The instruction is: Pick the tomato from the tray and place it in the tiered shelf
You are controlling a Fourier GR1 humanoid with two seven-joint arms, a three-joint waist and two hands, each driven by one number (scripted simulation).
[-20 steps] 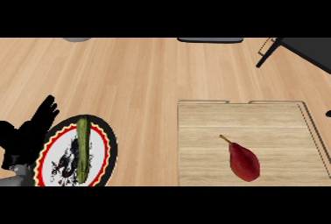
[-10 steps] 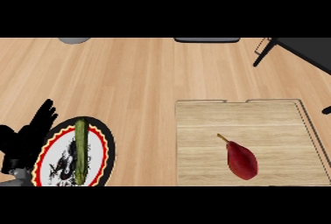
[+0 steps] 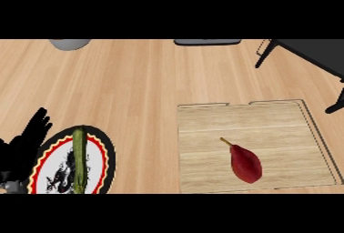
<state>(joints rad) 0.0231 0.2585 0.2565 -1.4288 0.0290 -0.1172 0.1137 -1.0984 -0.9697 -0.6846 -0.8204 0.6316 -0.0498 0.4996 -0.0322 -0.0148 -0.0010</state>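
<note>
Red tomato (image 3: 246,164), stem probably upper-left

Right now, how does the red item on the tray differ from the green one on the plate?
The red tomato is a short, pointed teardrop lying diagonally on the wooden tray. The green vegetable is a long, thin stick lying nearly straight on the patterned plate. Neither is held.

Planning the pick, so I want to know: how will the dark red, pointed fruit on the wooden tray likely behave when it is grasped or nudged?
The red fruit looks smooth and glossy, so it may slip between fingers. Its long, tapered shape lies flat on the wooden tray, so a nudge would probably spin or slide it rather than roll it far. The thin stem end seems a poor place to hold.
</note>
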